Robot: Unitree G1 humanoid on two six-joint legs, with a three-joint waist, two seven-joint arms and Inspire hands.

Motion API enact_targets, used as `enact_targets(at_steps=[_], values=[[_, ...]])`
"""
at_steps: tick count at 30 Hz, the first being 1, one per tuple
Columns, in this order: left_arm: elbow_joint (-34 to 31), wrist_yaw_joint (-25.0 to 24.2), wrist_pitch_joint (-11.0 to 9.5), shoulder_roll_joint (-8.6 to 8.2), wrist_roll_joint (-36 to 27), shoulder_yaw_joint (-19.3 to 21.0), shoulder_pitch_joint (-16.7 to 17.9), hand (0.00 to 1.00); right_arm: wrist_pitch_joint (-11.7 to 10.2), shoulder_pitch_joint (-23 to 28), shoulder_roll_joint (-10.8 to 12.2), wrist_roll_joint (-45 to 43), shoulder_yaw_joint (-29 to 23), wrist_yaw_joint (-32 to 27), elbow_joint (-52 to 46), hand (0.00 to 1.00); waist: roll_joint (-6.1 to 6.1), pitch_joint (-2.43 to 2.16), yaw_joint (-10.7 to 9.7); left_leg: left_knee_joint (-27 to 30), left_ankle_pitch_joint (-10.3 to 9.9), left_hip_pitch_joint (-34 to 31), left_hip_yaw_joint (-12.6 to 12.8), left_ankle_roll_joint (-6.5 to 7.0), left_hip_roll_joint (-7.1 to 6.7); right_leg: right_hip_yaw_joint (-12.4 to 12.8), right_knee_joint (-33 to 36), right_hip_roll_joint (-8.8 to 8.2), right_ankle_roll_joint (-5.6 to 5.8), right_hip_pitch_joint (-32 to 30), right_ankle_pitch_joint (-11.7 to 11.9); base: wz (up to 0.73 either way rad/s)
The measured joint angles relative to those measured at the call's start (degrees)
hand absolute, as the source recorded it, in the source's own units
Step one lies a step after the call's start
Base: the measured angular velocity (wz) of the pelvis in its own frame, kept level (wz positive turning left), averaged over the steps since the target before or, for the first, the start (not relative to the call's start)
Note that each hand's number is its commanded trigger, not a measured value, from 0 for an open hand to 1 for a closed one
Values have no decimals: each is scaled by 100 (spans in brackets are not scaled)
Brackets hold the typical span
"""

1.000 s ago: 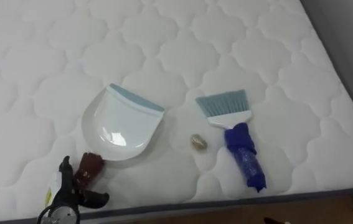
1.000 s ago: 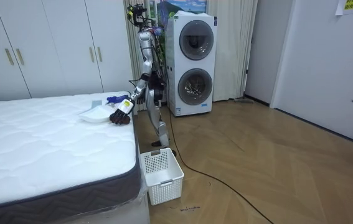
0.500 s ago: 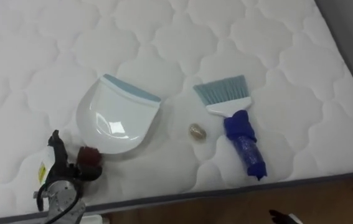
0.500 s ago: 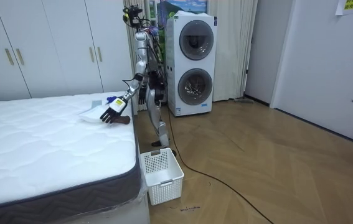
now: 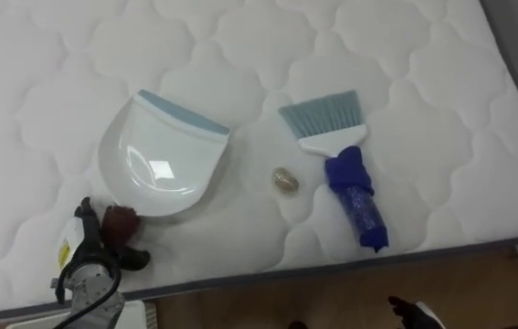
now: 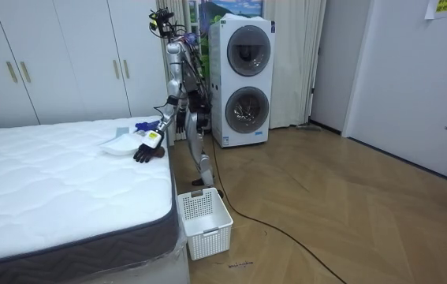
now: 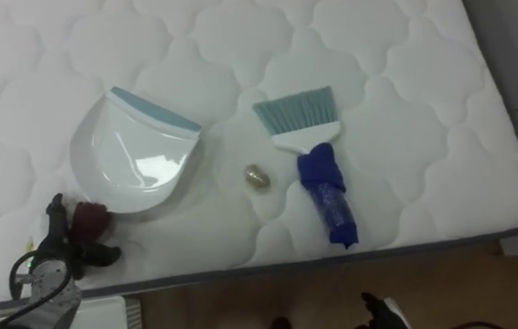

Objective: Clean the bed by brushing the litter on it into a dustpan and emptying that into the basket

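A white dustpan (image 5: pixel 161 155) with a blue lip lies on the white quilted mattress (image 5: pixel 405 73). Its dark red handle (image 5: pixel 120 219) points toward the near edge. My left hand (image 5: pixel 89 265) is at that handle, open, with one finger up on the handle's left and the thumb below its right. A brush lies to the right, its pale blue bristles (image 5: pixel 321 116) pointing away and its handle wrapped in blue (image 5: pixel 357 206). A small beige scrap (image 5: pixel 285 180) sits between dustpan and brush. My right hand (image 5: pixel 411 313) shows as a dark tip low beyond the bed edge.
The mattress's grey front edge (image 5: pixel 332 267) runs along the bottom, with wood floor below it. In the room view I stand at the bed's corner beside a white basket (image 6: pixel 203 222) on the floor. Stacked washing machines (image 6: pixel 245 83) are behind me.
The eye view has tipped down toward the near edge. My left hand has moved in from below the dustpan handle to rest beside it.
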Motion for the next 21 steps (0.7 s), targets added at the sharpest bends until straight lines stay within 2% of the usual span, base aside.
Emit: enact_targets(at_steps=[1, 2, 3, 4, 5, 8, 13, 21], values=[[15, -21, 1, 3, 0, 0, -5, 0, 5, -9, 0, 30, 6, 0, -1, 0, -2, 1, 15, 2, 0, -1, 22, 0, 5, 3, 14, 0, 0, -17, 0, -12], [44, -69, 6, 20, 0, -1, -7, 32, 22, -53, -2, 70, 43, -5, 1, 0, -8, 6, 29, 6, 0, -8, 104, 0, 15, 1, 50, -1, 0, -61, 0, -18], [77, -107, 29, 35, -1, 1, -10, 56, 43, -90, -1, 79, 54, -17, 1, 0, -5, 10, 32, 10, 0, -25, 137, 0, 15, -8, 80, -9, 0, -99, 0, -17], [85, -125, 40, 39, -1, 2, -18, 69, 51, -98, -1, 81, 58, -25, 0, 0, -5, 11, 30, 15, 0, -38, 137, 0, 11, -15, 80, -13, 0, -113, 0, -7], [106, -165, 59, 46, -40, -10, -29, 100, 68, -115, -1, 108, 98, -30, 0, 0, -6, 12, 21, 35, 0, -72, 130, 0, 5, -18, 75, -6, 0, -132, 0, 0], [137, -175, 118, 66, -230, -188, -74, 100, 131, -120, -3, 333, 215, -29, 29, 0, -12, 16, 26, 26, 0, -60, 137, 0, -14, -11, 80, -4, 0, -131, 0, 0], [138, -158, 122, 332, -323, -225, -139, 100, 207, -130, 1, 412, 225, -26, 24, 0, -67, 49, 100, -65, 0, 33, 234, 0, -31, 8, 89, -17, 0, -126, 0, -8], [164, 16, 182, 367, -439, -206, -157, 100, 298, -130, 14, 549, 224, 24, 29, 0, -90, 61, 85, -23, -8, 24, 236, 18, -121, -8, 91, -109, 0, -127, 0, -1]])
